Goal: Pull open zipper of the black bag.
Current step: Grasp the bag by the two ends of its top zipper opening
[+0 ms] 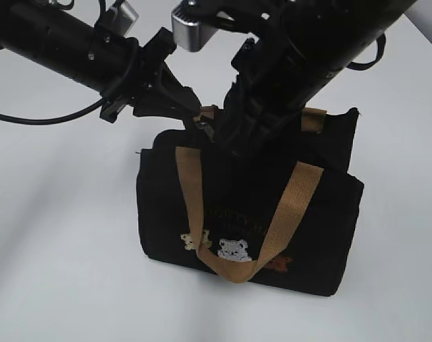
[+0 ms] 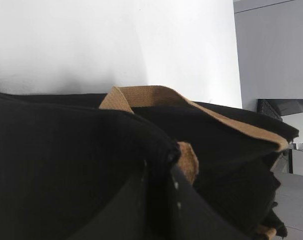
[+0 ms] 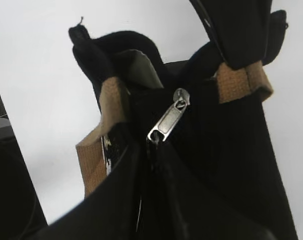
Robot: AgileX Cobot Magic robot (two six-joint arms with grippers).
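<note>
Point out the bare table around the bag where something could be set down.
The white table lies bare left of the black fabric bag with tan webbing handles, in front of it, and along its right side. Above the bag's top edge it is crowded: both black robot arms meet there.

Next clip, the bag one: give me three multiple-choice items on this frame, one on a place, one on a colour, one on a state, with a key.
1. Where is the left claw?
A. at the black bag top's left end
B. on the table
C. at the bears

2. Strap colour?
A. red
B. tan
C. white

3. The silver pull tab is:
A. missing
B. lying on the table
C. hanging at the zipper, with the right claw's tip at its lower end

Key: A, exterior view shows it there; B, tan webbing in every view; C, right wrist view shows it.
</note>
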